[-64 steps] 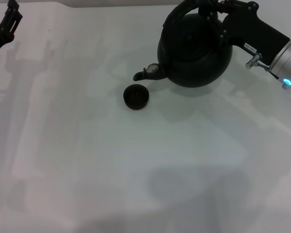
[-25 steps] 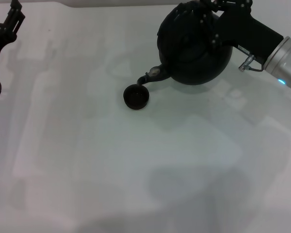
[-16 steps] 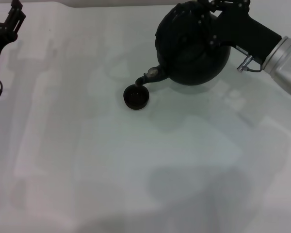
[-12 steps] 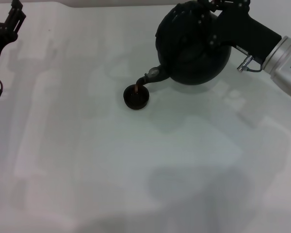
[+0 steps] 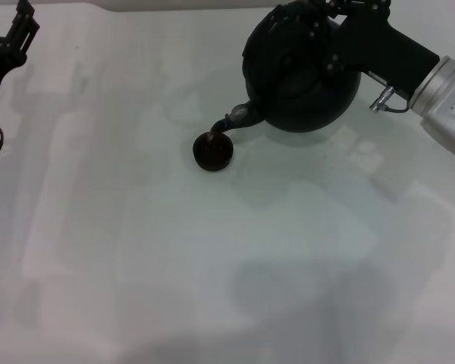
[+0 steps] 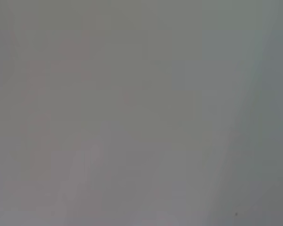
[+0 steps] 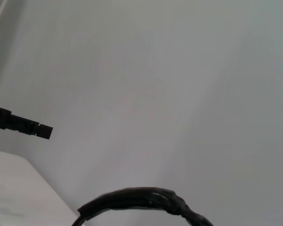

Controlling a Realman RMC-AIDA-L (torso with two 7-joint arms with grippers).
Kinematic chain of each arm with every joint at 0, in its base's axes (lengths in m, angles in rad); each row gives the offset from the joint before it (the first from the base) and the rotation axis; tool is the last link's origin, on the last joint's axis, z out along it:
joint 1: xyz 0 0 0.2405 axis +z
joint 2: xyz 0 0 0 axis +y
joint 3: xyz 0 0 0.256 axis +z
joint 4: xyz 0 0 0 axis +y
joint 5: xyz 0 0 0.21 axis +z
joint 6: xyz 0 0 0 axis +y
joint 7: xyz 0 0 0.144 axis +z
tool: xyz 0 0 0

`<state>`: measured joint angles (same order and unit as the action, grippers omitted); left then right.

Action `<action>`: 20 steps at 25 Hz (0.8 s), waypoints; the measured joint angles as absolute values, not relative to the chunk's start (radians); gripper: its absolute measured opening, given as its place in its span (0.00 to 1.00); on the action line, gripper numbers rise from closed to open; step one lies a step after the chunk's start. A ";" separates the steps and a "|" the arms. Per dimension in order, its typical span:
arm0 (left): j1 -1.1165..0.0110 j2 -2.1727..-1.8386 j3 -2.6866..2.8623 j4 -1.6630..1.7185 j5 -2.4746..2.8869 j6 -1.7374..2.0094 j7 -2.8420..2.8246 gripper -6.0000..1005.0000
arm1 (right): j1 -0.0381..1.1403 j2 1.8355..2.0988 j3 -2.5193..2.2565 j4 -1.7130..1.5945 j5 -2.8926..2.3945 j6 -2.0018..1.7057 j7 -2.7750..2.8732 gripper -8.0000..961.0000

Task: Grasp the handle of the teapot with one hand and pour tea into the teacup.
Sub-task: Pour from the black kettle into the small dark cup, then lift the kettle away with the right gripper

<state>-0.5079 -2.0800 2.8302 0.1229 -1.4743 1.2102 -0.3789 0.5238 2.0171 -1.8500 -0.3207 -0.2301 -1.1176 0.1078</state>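
Two arms show in our head view, and only the right one is at work. Our right gripper (image 5: 335,17) sits at the far right of the white table (image 5: 212,265), pressed against the top of the teapot (image 5: 302,68); the black of the fingers merges with the black of the pot, but the jaws are nearly closed, on the teapot's handle. The teapot is tipped toward our left, its short curved spout (image 5: 231,121) with the pale spot angled down and ending directly above the teacup (image 5: 213,151). A thin reddish-brown thread of tea (image 5: 214,134) runs from the spout's tip into the cup. The teacup rests on the table just left of and nearer to us than the pot's round body, apart from that body. The right wrist view shows an arched stretch of the handle (image 7: 146,200), thick and wrapped-looking, close beneath the camera, with pale surface beyond it (a slim black bar at one edge there is too small to identify). Our left gripper (image 5: 19,26) hangs at the far left edge, well apart from pot and cup; we cannot tell whether its fingers are apart or together.
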 joint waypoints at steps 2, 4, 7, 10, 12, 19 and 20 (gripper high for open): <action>-0.508 -2.080 2.830 0.124 -1.474 1.210 -0.379 0.87 | 0.523 2.017 -1.850 -0.321 -0.230 -1.117 0.095 0.15; -0.508 -2.080 2.830 0.124 -1.474 1.210 -0.379 0.87 | 0.523 2.018 -1.850 -0.322 -0.231 -1.117 0.085 0.15; -0.507 -2.080 2.830 0.130 -1.474 1.210 -0.379 0.87 | 0.522 2.018 -1.850 -0.322 -0.233 -1.116 0.082 0.15; -0.505 -2.080 2.830 0.134 -1.474 1.210 -0.379 0.87 | 0.522 2.019 -1.850 -0.322 -0.232 -1.115 0.067 0.15; -0.505 -2.080 2.830 0.135 -1.474 1.210 -0.379 0.87 | 0.523 2.019 -1.850 -0.322 -0.231 -1.114 0.058 0.15; -0.506 -2.080 2.830 0.135 -1.474 1.210 -0.379 0.87 | 0.523 2.019 -1.850 -0.322 -0.230 -1.113 0.043 0.15; -0.506 -2.080 2.830 0.135 -1.474 1.210 -0.379 0.87 | 0.523 2.019 -1.850 -0.322 -0.230 -1.113 0.038 0.15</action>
<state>-0.5061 -2.0800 2.8302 0.1350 -1.4741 1.2104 -0.3789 0.5231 2.0187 -1.8500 -0.3222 -0.2301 -1.1134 0.0384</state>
